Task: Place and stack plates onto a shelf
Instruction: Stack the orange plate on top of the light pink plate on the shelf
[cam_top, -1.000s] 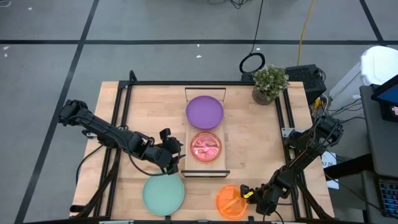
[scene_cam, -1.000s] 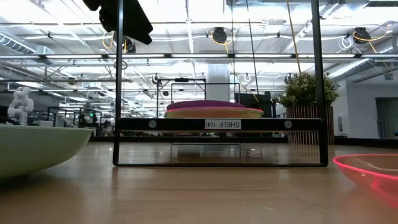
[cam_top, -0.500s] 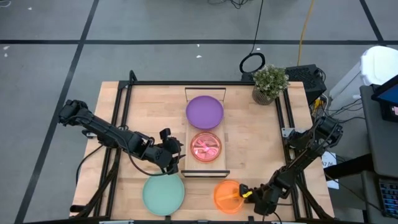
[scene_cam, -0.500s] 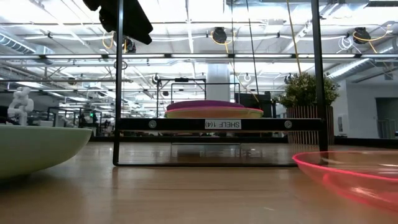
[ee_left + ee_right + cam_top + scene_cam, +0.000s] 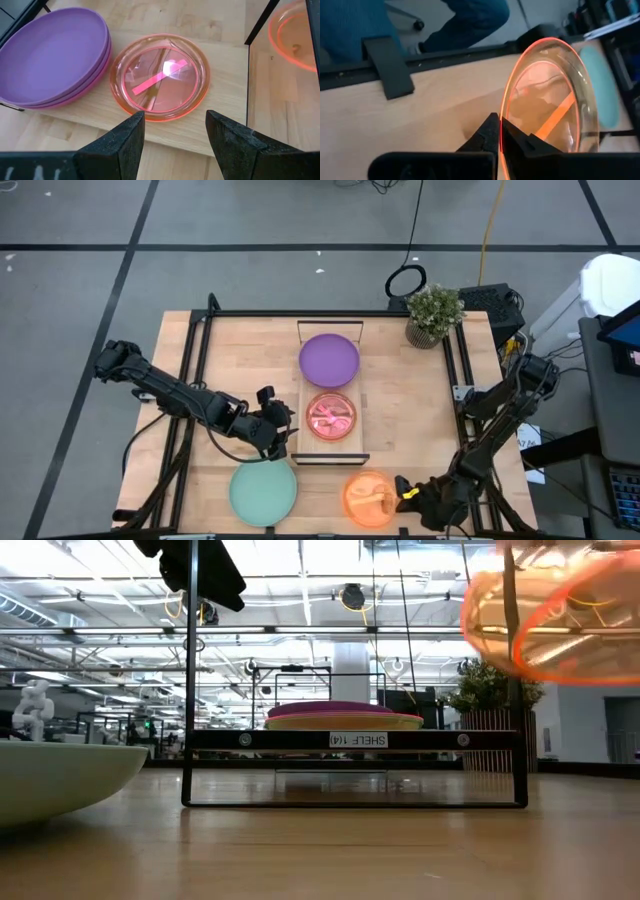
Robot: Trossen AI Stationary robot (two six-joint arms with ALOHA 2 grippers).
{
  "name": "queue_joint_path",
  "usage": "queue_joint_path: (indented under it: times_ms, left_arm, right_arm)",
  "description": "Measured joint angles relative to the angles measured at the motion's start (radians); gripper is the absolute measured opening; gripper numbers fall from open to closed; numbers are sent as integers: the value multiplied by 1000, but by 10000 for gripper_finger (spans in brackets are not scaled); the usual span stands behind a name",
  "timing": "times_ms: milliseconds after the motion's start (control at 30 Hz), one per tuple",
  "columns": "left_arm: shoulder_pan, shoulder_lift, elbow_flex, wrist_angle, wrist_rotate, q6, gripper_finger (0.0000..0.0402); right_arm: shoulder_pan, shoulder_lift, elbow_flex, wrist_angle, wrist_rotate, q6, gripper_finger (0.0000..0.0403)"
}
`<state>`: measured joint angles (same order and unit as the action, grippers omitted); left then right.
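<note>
The shelf (image 5: 306, 387) stands mid-table with a purple plate (image 5: 329, 360) stacked on a magenta one (image 5: 95, 82) at its far end. A red-pink plate (image 5: 330, 415) lies on its near end. My left gripper (image 5: 283, 430) hovers open just left of the shelf, its fingers (image 5: 120, 142) apart beside the red-pink plate (image 5: 160, 75). A mint-green plate (image 5: 263, 491) rests on the table near the front edge. My right gripper (image 5: 397, 496) is shut on an orange plate (image 5: 366, 496), which is raised high in the low view (image 5: 555, 620). My right gripper pinches the orange plate's rim (image 5: 502, 125) between its two fingers, on the side toward the table's right edge. The fingers (image 5: 487, 134) come from the right, slanting downward. The plate is lifted clear of the table and tilted.
A potted plant (image 5: 434, 312) stands at the far right corner. Black frame posts (image 5: 190, 670) rise at the shelf's ends. A person's legs (image 5: 470, 20) show beyond the table's edge in the right wrist view. Bare wood lies right of the shelf (image 5: 410, 410).
My right gripper has risen with the orange plate. The plate first tipped up on the table, then came clear of it and now hangs tilted well above the tabletop.
</note>
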<state>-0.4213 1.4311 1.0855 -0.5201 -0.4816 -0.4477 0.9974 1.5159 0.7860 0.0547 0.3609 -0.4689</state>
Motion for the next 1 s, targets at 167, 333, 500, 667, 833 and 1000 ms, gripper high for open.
queue_joint_path:
  times_ms: [167, 333, 500, 667, 833, 1000]
  left_arm:
    - [0, 0, 0, 0, 0, -1, 216]
    - [0, 0, 0, 0, 0, -3, 216]
    - [-5, 0, 0, -3, 0, -2, 216]
    - [-19, 0, 0, -10, 0, 1, 216]
    - [-31, 0, 0, -28, 0, 0, 216]
    - [-43, 0, 0, -64, 0, 0, 216]
  right_arm:
    - [6, -62, 0, 24, 9, -59, 0]
    - [6, -121, 0, 68, 9, -144, 0]
    - [4, -168, 0, 83, 32, -223, 0]
    - [-2, -208, 0, 93, 90, -301, 0]
    - [-34, -256, 1, 97, 92, -363, 0]
    - [-86, -300, 27, 86, 92, -435, 0]
